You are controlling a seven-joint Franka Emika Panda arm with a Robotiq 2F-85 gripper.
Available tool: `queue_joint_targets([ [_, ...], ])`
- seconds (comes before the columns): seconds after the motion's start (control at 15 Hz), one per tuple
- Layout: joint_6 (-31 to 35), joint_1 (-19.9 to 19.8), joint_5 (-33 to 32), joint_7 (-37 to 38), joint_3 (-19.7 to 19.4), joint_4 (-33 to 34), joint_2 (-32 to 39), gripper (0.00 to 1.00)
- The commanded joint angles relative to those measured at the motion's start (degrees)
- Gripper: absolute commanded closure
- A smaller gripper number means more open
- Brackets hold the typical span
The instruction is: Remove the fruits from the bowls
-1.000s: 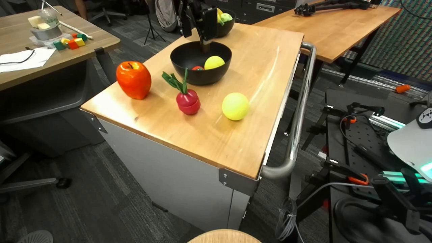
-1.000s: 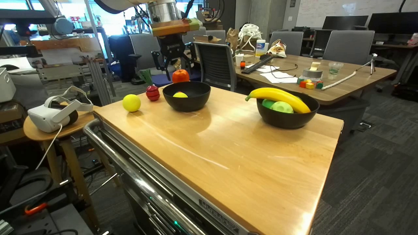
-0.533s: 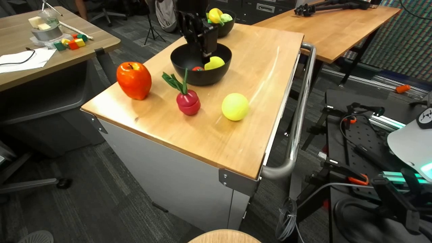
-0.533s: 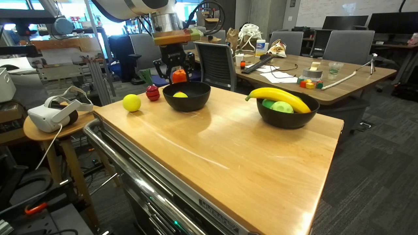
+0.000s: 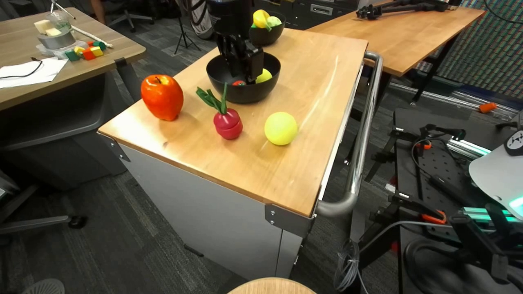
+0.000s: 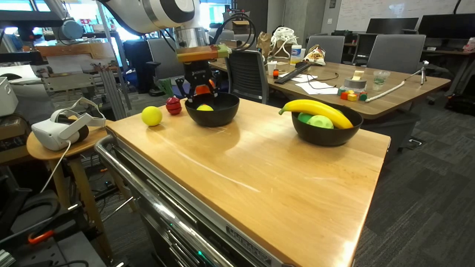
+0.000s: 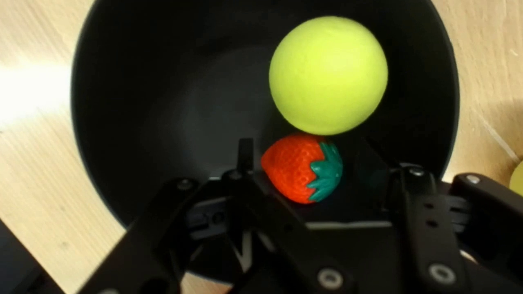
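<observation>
Fingers [image 7: 245, 154] spread wide, gripping nothing, hang over the counter [image 5: 306, 81] at the nearer black bowl [image 5: 249, 94]; their tips are below its rim. From where I stand, the worry is one of them brushing that wall and skidding the bowl sideways. Far behind sits a second bowl [image 5: 267, 37], yet to be emptied, its banana [image 6: 319, 108] lying over green fruits [image 6: 320, 121] and blocking them. On the near side, an apple [image 5: 162, 97] stands left, a radish [image 5: 228, 123] in the middle, a loose ball [image 5: 280, 128] right, likely to roll if bumped. Inside the nearer black bowl, a yellow ball [image 7: 328, 75] crowds the little strawberry [image 7: 302, 167], which the wrist view shows between the fingers; closing there could, I'd guess, catch the ball's side and cost a clean grip.
</observation>
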Motion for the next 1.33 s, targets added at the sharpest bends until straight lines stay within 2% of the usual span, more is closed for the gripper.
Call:
queue_joint_targets([
  [0.0, 1.08, -0.53, -0.16, -0.40, 0.76, 2.45, 2.60, 0.40],
  [0.2, 1.51, -0.71, -0.10, -0.36, 0.77, 3.06, 4.06, 0.48],
  [0.53, 1.87, -1.81, -1.42, 0.21, -0.69, 3.75, 4.46, 0.51],
  [0.67, 1.66, -2.58, -2.23, 0.58, -1.70, 3.95, 3.88, 0.55],
  [0.87, 1.79, -3.71, -3.02, 1.08, -2.87, 4.65, 2.67, 0.73],
  [1.27, 0.33, -5.06, -0.16, 0.09, -2.13, 4.25, -5.46, 0.73],
])
